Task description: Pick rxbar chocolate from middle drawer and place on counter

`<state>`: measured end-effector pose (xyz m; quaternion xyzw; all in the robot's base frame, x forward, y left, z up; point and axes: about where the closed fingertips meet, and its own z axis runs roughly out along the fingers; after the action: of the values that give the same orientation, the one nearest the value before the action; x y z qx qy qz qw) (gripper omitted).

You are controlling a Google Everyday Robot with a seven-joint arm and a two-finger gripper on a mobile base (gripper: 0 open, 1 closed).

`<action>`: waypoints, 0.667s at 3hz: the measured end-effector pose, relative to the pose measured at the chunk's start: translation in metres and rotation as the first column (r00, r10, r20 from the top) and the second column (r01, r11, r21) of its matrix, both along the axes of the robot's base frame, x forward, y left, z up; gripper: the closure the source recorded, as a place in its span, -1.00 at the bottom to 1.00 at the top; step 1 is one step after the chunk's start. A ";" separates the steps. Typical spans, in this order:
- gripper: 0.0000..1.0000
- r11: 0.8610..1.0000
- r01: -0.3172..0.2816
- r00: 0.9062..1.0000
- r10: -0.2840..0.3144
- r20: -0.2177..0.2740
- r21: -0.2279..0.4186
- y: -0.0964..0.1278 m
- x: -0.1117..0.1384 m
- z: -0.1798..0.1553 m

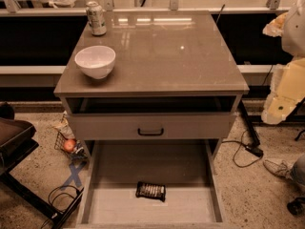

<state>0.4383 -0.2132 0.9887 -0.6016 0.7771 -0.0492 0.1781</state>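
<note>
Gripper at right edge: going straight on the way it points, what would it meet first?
The gripper hangs right of the counter, pointing down-left; probably the floor near the black cable first, though depth is unclear.

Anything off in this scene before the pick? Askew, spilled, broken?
Nothing spilled or broken. The rxbar chocolate lies slightly skewed in the middle drawer. The bowl and can stand upright on the counter. Odd: a wire basket with a round orange thing sits on the floor at left. The gripper hangs right of the counter.

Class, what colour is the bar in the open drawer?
The rxbar chocolate is black with pale print; camera view. Gripper not in view.
</note>
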 end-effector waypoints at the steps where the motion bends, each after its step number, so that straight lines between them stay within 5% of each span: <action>1: -1.00 1.000 0.000 1.000 0.000 0.000 0.000 0.000 0.000 0.000; 2: -1.00 0.999 0.005 1.000 -0.006 0.021 0.035 -0.001 -0.001 -0.017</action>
<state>0.4370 -0.2144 0.9713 -0.5958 0.7775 -0.0426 0.1966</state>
